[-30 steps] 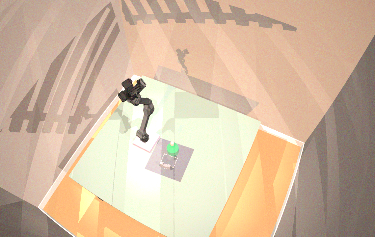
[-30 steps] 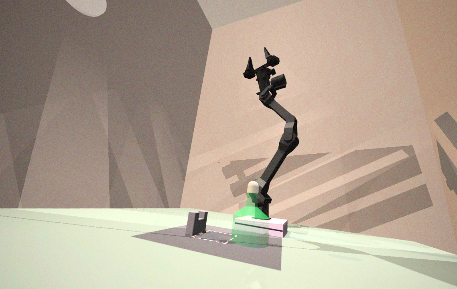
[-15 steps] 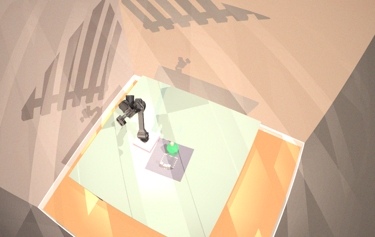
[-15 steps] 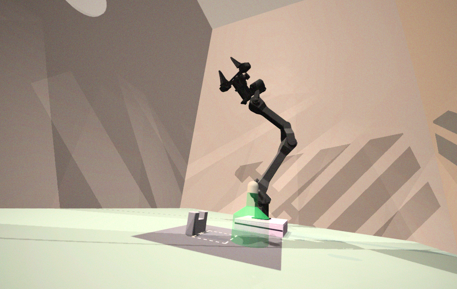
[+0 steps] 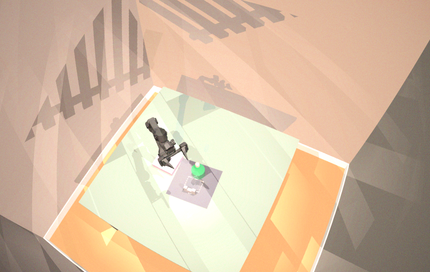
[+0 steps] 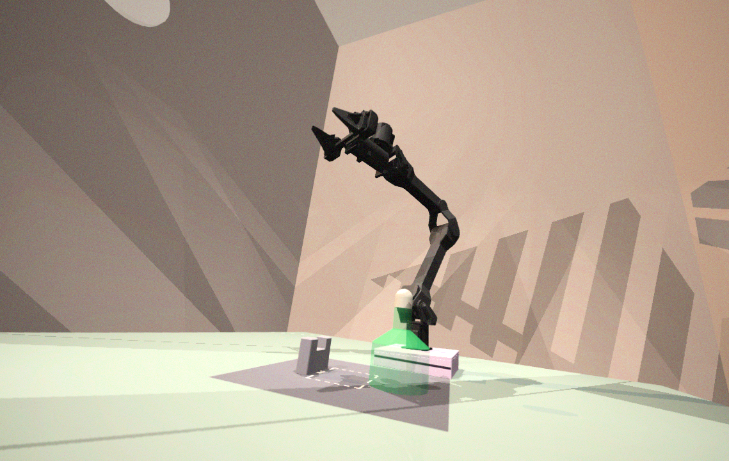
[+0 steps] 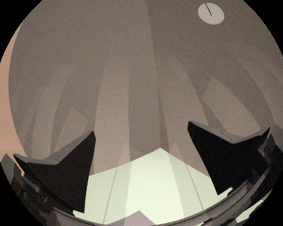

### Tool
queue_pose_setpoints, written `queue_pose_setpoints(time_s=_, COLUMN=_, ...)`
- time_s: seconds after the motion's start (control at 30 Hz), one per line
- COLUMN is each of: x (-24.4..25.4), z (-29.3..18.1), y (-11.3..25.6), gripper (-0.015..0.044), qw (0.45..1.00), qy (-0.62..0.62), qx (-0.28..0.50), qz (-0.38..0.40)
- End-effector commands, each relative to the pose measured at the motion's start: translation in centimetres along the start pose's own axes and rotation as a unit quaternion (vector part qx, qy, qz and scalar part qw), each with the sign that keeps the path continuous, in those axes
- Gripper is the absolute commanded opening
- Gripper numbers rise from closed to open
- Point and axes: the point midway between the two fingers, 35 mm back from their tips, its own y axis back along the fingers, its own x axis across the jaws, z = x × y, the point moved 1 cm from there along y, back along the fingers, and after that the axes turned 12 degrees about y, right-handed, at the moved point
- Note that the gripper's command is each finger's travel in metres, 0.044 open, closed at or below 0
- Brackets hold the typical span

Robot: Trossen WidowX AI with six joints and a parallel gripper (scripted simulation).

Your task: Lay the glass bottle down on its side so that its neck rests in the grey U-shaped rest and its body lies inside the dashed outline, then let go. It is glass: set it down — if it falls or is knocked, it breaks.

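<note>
The glass bottle (image 5: 198, 170) (image 6: 400, 361) is seen upright on the grey mat (image 5: 209, 199) (image 6: 413, 410), between the outline and the table's far edge in the top view — nothing has been laid down. The gripper (image 5: 181, 163) (image 6: 322, 117) (image 7: 141, 130) is held high, spread wide and holding nothing. Grasping, tilting, lowering into the U-shaped rest (image 5: 189, 190) (image 6: 313, 355) and release are all left.

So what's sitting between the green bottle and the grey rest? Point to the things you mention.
Just the dashed outline (image 5: 188, 177) (image 6: 360, 387) drawn on the mat (image 5: 209, 199) (image 6: 413, 410), with shadow across it; no object stands between bottle (image 5: 198, 170) (image 6: 398, 339) and rest (image 5: 189, 190) (image 6: 309, 358). Top and exterior views both show that.
</note>
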Motion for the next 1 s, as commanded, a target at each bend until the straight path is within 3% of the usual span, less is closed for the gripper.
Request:
queue_pose_setpoints(time_s=0.0, x=4.3, z=-4.4, y=-0.9, gripper=0.044, qw=0.993, qy=0.066, qx=0.071, qz=0.067)
queue_pose_setpoints(time_s=0.2, x=12.1, z=-11.0, y=0.5, gripper=0.044, qw=0.938, qy=0.225, qx=0.155, qz=0.211)
queue_pose_setpoints(time_s=0.37, x=17.9, z=-16.0, y=3.9, gripper=0.044, qw=0.844, qy=0.369, qx=0.185, qz=0.344)
queue_pose_setpoints(time_s=0.5, x=21.4, z=-19.6, y=7.9, gripper=0.044, qw=0.734, qy=0.48, qx=0.179, qz=0.447)
queue_pose_setpoints(time_s=0.77, x=25.0, z=-25.2, y=16.5, gripper=0.044, qw=0.458, qy=0.647, qx=0.104, qz=0.6)
queue_pose_setpoints(time_s=0.97, x=25.5, z=-26.1, y=16.3, gripper=0.044, qw=0.417, qy=0.64, qx=0.131, qz=0.632)
